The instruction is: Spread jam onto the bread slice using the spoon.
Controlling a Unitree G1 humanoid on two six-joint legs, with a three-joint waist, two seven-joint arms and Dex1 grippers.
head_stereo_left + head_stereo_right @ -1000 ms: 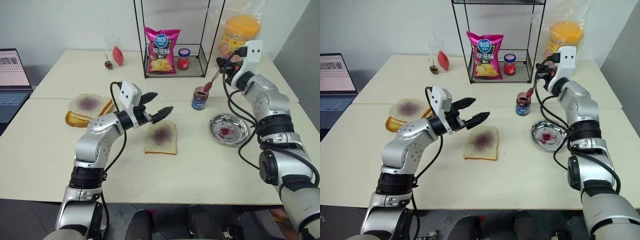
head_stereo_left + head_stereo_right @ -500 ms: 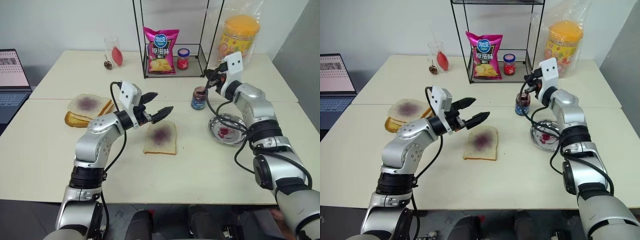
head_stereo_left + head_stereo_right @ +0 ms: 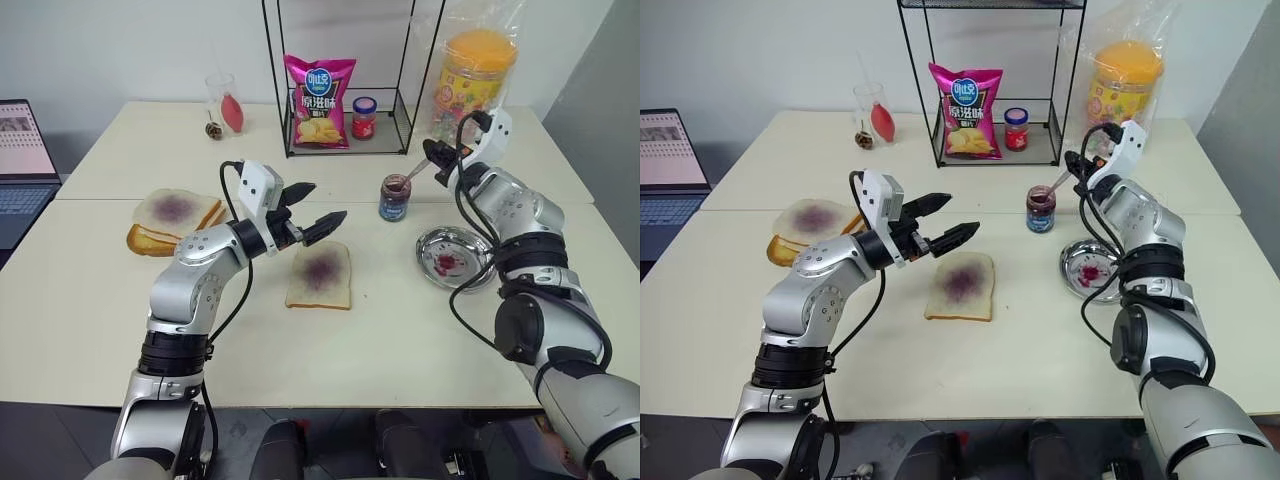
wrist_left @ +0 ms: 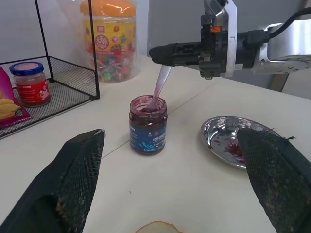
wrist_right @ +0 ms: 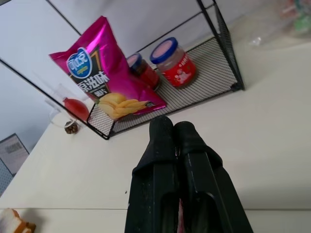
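The jam is in a small glass jar (image 3: 395, 197) with a blue label, standing right of centre on the table. My right gripper (image 3: 437, 160) is shut on the handle of the slim spoon (image 4: 160, 87), which slants down with its bowl inside the jar's mouth. The bread slice (image 3: 320, 275), with a purple smear at its centre, lies flat in the middle of the table. Above the slice's near-left corner my left gripper (image 3: 325, 202) hovers open, holding nothing and pointing toward the jar.
A round metal dish (image 3: 455, 258) with red smears lies right of the jar. A stack of bread slices (image 3: 175, 215) sits at the left. Behind stand a wire rack (image 3: 405, 95) with a chips bag (image 3: 320, 100) and a blue-lidded jar (image 3: 364, 117), and a candy tub (image 3: 480, 75).
My right gripper rolled and sank, bringing the spoon's bowl from above the jar down into its mouth. The left arm stayed put.
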